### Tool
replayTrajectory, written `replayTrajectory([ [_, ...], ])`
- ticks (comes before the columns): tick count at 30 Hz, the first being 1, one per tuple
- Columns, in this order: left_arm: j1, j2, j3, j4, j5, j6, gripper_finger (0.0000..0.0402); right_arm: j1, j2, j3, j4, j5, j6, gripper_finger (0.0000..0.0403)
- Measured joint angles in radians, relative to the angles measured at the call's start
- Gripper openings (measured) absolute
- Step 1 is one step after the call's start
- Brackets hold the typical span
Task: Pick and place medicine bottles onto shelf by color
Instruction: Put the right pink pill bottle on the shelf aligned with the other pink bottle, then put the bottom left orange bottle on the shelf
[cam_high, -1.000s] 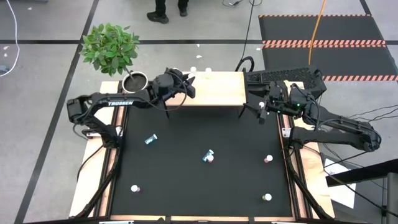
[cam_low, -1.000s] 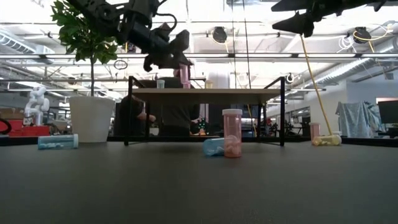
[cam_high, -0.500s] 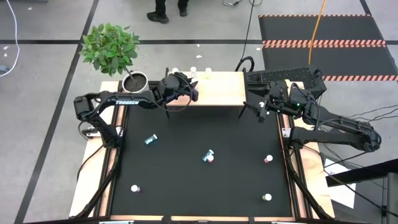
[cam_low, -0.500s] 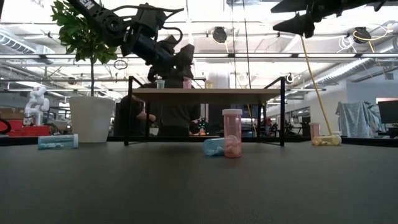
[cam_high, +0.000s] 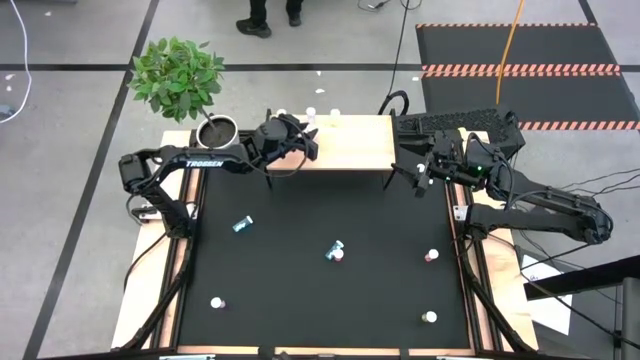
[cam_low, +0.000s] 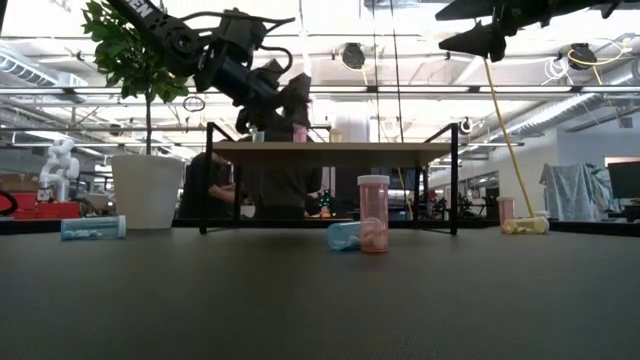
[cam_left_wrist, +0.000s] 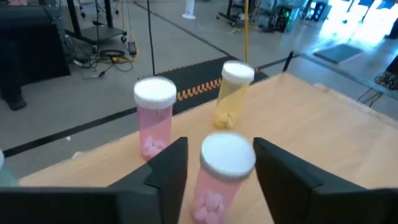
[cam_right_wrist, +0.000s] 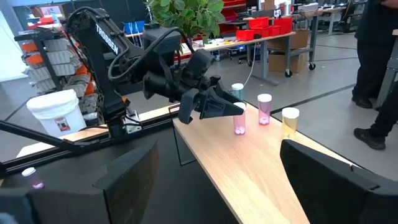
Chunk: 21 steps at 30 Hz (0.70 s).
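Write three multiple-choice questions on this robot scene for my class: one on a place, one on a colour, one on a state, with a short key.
1. Where is the left gripper? A over the light wooden shelf; B over the floor; C at the front edge.
2. What colour is the white-capped medicine bottle between its fingers? A yellow; B teal; C pink.
3. How does the teal white-capped bottle at the left of the black mat sit? A upright; B on its side; C stacked.
Key: 1A, it hangs over the shelf's left end; 2C, pink body and pills show; 3B, it lies flat in the low view.
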<state>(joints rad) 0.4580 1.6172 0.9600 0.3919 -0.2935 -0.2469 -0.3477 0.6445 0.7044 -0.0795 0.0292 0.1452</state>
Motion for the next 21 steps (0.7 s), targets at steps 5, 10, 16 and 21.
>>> replayTrajectory([
  [5, 0.0, 0.0, 0.0, 0.004, 0.0, 0.005, 0.0242, 0.0, 0.0, 0.0, 0.0, 0.0, 0.0, 0.0329],
  [10, -0.004, -0.059, 0.006, 0.016, 0.016, 0.026, 0.0288, 0.0, 0.0, 0.0, -0.009, 0.03, 0.042, 0.0329],
  [16, -0.043, -0.189, 0.107, -0.253, 0.031, 0.097, 0.0315, -0.026, 0.005, 0.002, -0.16, 0.059, 0.196, 0.0329],
  [21, -0.121, -0.219, 0.282, -0.698, 0.031, 0.117, 0.0306, -0.04, 0.012, 0.002, -0.274, 0.045, 0.236, 0.0329],
])
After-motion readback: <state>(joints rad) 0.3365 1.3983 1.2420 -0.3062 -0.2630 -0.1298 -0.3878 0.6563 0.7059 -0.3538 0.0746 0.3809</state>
